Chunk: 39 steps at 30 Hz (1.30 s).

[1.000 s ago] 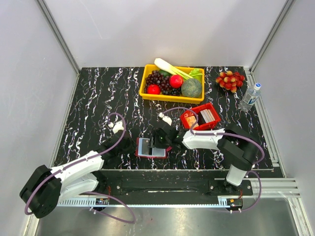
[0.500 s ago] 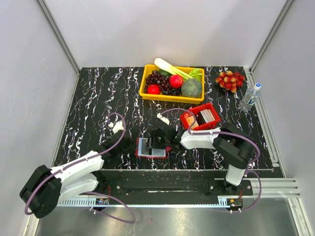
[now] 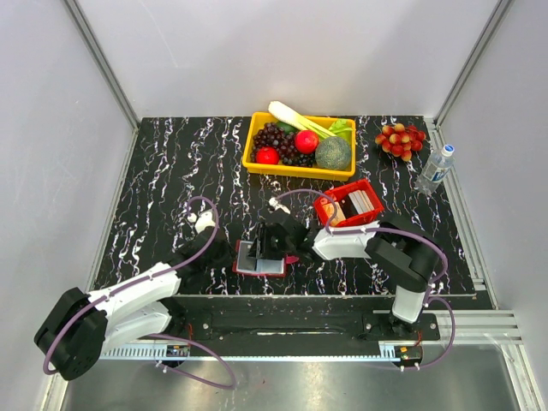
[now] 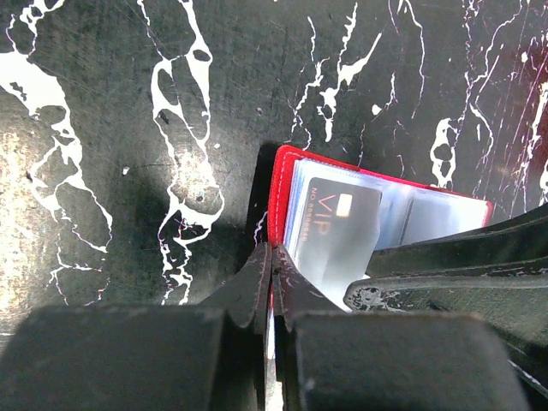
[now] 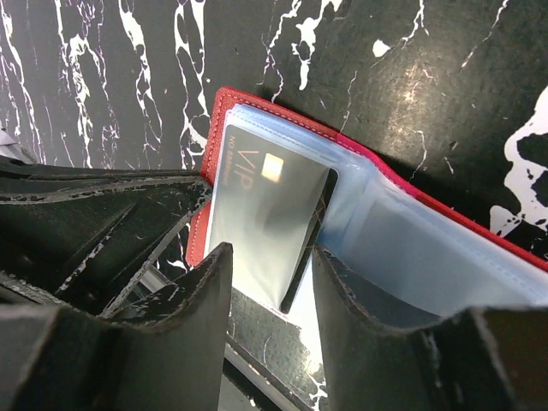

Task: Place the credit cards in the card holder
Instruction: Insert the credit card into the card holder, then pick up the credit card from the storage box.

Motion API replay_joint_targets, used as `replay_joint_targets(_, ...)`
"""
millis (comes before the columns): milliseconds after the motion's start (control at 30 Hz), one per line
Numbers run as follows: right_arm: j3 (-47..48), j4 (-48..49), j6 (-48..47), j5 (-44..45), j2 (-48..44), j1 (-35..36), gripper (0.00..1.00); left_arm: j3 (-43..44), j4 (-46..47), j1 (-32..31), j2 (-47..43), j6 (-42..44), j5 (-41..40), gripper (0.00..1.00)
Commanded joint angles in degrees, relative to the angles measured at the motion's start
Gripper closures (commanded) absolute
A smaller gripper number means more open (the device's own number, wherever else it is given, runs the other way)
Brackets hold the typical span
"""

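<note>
glossy plastic stamped vip: the black card (image 5: 270,205) sits partly under the clear sleeve of the card holder (image 3: 257,264). the holder lies open on the marbled table (image 3: 163,171) near its front edge, between the two arms. over the last second the right gripper (image 5: 272,255) has crept leftward across the holder, taking the card further over the pale inner page. the holder itself has slid a little toward the left arm. the right jaws stand about half apart, one finger over the card's face and the other beside its trailing edge, pushing it in. the left gripper (image 4: 272,274) is pinched tight on the holder's red edge, pinning it. this looks like the first card mid-insertion, its trailing end not yet inside.

behind and to the right, the red tray (image 3: 342,190) holds a whitish card (image 3: 364,202) and an orange card (image 3: 332,209), so more work remains. a yellow bin (image 3: 291,172) of produce, a bunch of red grapes (image 3: 400,137) and a water bottle (image 3: 435,169) stand well apart at the back and block nothing. the crowding comes from the grippers themselves. their fingers nearly meet over the holder, and the sleeve mouth could snag the card's corner.
</note>
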Motion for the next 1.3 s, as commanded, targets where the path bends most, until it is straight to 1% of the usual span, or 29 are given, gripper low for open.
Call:
replay_joint_targets(0,-1.98,8.7,0.57,-2.0,-1.87,0.4,0.55,0.9,2.74,-0.2,-0.96,0.13,0.93,1.0)
replay_joint_targets(67,-2.69,9.07,0.92,-1.29,-2.4,0.23,0.55,0.9,2.56,-0.2,-1.23,0.13,0.84,1.0)
replay_joint_targets(200,-1.38,2.05,-1.62,3.09,-4.51,0.23,0.53,1.16,1.6,-0.28,-1.67,0.22,0.14,1.0)
replay_joint_targets(367,-1.47,-4.72,-7.5,9.95,-13.02,-2.05,0.51,0.99,0.72,-0.28,-2.81,0.13,-0.74,1.0)
replay_joint_targets(433,-0.68,-7.97,-11.97,13.98,-17.24,-3.46,0.51,1.16,0.54,-0.28,-3.42,0.31,-1.0,1.0)
replay_joint_targets(467,-0.15,-12.25,-14.0,16.62,-19.09,-4.16,0.51,1.25,0.37,-0.2,-3.51,0.31,-0.92,1.0)
replay_joint_targets(533,1.08,-17.1,-19.44,22.59,-21.99,-5.65,0.51,1.6,0.19,-0.2,-3.69,0.48,-0.74,1.0)
replay_joint_targets(600,2.22,-22.54,-22.44,28.39,-23.23,-8.98,0.5,1.95,0.37,-0.2,-3.69,0.83,-0.39,1.0)
replay_joint_targets(633,2.58,-24.49,-23.93,29.55,-23.58,-10.92,0.5,2.04,0.45,-0.28,-3.69,0.92,-0.21,1.0)
replay_joint_targets(700,3.02,-27.05,-27.01,31.4,-23.85,-15.57,0.5,2.21,0.45,-0.2,-3.69,1.18,-0.04,1.0)
replay_joint_targets(733,2.93,-27.41,-28.42,30.89,-23.94,-18.2,0.5,2.22,0.54,-0.28,-3.69,1.19,-0.04,1.0)
replay_joint_targets(833,3.54,-28.02,-31.41,24.49,-22.71,-26.2,0.5,2.13,0.98,-0.2,-3.6,1.45,0.05,1.0)
replay_joint_targets(900,4.51,-28.46,-33.26,22.88,-20.79,-29.12,0.5,2.22,1.16,-0.2,-3.34,1.54,0.14,1.0)
replay_joint_targets(1000,6.88,-29.96,-36.24,25.51,-16.92,-30.53,0.5,2.65,1.24,-0.2,-2.64,1.71,0.4,1.0)
replay_joint_targets(1133,10.22,-31.27,-40.03,26.83,-11.65,-31.15,0.49,2.83,1.6,-0.2,-2.2,1.98,0.67,1.0)
replay_joint_targets(1267,13.03,-33.3,-41.96,31.4,-7.86,-31.15,0.49,2.92,1.6,0.15,-2.02,2.07,0.75,1.0)
